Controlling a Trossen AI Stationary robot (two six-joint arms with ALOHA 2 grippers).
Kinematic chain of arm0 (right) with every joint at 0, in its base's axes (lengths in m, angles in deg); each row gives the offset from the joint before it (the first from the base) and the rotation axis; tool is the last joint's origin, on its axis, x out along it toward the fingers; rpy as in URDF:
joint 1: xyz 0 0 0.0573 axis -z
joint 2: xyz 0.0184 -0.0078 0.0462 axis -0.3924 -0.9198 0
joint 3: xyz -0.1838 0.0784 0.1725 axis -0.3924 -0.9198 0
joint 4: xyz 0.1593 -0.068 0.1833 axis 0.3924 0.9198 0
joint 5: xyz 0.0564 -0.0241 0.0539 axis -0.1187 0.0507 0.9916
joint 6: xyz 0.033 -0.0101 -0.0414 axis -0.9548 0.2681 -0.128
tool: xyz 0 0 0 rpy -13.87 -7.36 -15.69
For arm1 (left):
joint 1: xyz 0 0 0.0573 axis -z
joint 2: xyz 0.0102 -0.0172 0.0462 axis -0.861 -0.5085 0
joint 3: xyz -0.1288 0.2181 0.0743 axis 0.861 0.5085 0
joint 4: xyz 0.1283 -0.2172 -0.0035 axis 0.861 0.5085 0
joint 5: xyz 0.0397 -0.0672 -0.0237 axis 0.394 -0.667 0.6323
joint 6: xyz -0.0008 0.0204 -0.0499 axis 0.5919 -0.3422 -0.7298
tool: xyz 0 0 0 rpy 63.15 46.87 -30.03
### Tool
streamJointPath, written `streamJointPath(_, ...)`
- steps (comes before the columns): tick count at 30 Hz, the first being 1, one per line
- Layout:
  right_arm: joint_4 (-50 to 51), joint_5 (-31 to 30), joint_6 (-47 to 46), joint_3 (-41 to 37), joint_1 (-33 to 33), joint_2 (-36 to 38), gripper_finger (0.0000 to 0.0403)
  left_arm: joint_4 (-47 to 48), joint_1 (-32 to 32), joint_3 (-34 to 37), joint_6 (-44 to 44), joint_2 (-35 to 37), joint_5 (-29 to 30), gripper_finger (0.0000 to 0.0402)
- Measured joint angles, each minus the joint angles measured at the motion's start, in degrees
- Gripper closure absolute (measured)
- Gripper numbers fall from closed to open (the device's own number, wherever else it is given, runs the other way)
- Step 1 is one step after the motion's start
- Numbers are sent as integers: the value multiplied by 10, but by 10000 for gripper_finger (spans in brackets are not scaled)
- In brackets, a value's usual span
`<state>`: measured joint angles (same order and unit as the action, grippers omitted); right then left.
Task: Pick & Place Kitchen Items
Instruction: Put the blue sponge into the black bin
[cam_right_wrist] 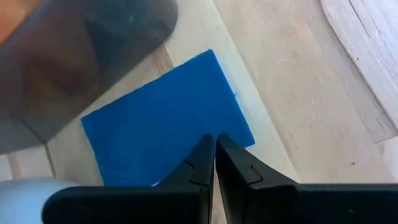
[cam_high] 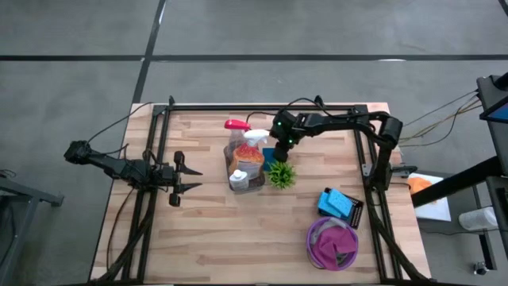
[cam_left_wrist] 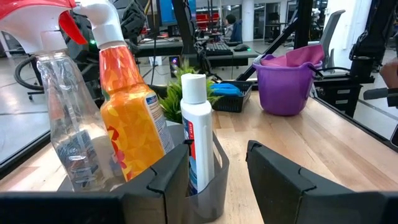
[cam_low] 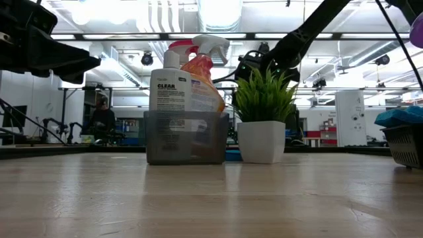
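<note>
A blue sponge (cam_right_wrist: 168,124) lies flat on the table between a grey caddy (cam_low: 185,135) and a small potted plant (cam_high: 281,175). My right gripper (cam_right_wrist: 214,142) slants down over the sponge's edge, fingers shut. The caddy holds a clear spray bottle with a red trigger (cam_left_wrist: 62,124), an orange one with a white trigger (cam_left_wrist: 127,124) and a white bottle (cam_left_wrist: 196,130). My left gripper (cam_high: 194,179) waits open and level at the table's left, pointing at the caddy and apart from it. My right gripper's shut fingertips (cam_right_wrist: 205,152) stand over the blue sponge near one long edge (cam_right_wrist: 239,134), coming from above and slanting from the table's far right. I cannot tell whether they touch the sponge, which lies flat on the table.
A black basket with blue sponges (cam_high: 337,204) and a purple bowl holding a magenta cloth (cam_high: 333,242) stand at the near right. The plant is close beside my right gripper's near side. Bare wood lies across the near left of the table (cam_high: 206,238).
</note>
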<state>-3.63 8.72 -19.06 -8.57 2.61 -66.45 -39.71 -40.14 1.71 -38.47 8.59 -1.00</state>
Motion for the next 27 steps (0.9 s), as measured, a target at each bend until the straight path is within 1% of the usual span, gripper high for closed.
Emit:
streamJointPath(12, 7, 1, 5, 0, 0, 3, 385, 0, 0, 0, 0, 0, 0, 239)
streamJointPath(16, 25, 25, 8, 0, -2, 3, 385, 0, 0, 0, -3, 0, 0, 239)
streamJointPath(27, 93, 33, 8, 0, -19, 4, 385, 0, 0, 0, -5, 0, 0, 239)
